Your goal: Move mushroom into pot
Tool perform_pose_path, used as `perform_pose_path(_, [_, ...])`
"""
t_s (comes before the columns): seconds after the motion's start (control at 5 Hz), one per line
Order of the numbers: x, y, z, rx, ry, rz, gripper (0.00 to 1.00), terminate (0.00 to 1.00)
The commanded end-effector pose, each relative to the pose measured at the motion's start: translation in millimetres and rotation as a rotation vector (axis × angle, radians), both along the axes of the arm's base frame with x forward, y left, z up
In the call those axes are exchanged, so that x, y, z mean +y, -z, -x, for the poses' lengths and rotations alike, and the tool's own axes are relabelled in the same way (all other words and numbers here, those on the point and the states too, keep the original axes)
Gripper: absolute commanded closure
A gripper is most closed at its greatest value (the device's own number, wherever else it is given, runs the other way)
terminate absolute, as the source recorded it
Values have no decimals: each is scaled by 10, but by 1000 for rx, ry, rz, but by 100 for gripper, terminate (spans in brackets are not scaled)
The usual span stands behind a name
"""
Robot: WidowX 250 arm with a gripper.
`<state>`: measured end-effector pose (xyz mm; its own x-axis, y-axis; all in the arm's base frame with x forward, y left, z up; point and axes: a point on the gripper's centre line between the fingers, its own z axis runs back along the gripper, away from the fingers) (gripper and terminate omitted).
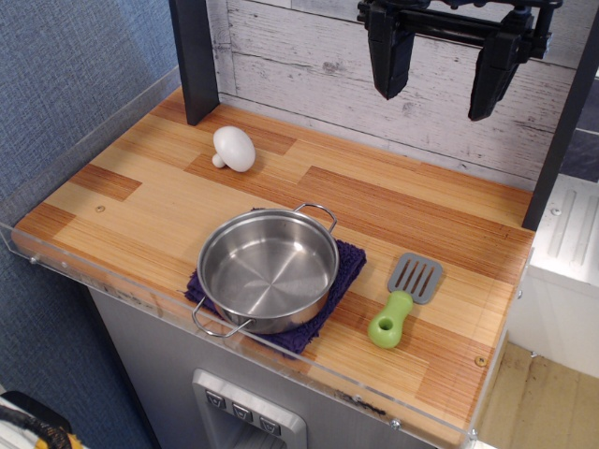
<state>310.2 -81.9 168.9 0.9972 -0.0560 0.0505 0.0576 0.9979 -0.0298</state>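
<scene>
- Overhead, the gripper (442, 79) hangs near the back edge, jaws apart, holding nothing.
- Mushroom (233, 149) lies on its side toward the back-left corner.
- Pot (269, 269) sits on a purple cloth (348, 267) at the front edge.
- Spatula (405, 298) lies right of it.

Up top, the gripper (441, 82) shows all in matte black: two chunky fingers (388, 58), blocky and tapering to blunt tips, joined by a dark horizontal bar. The jaws look hard-edged, plastic-like. No markings, cables or screws can be made out.
</scene>
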Motion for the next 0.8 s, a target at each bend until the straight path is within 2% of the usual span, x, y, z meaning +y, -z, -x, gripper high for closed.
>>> perform_pose_path(0.0, [0,0,0,0,0,0,0,0])
perform_pose_path(0.2, [216,-43,29,-12,-24,2,0,0])
perform_pose_path(0.6, [1009,-112,-2,-51,-103,30,0,0])
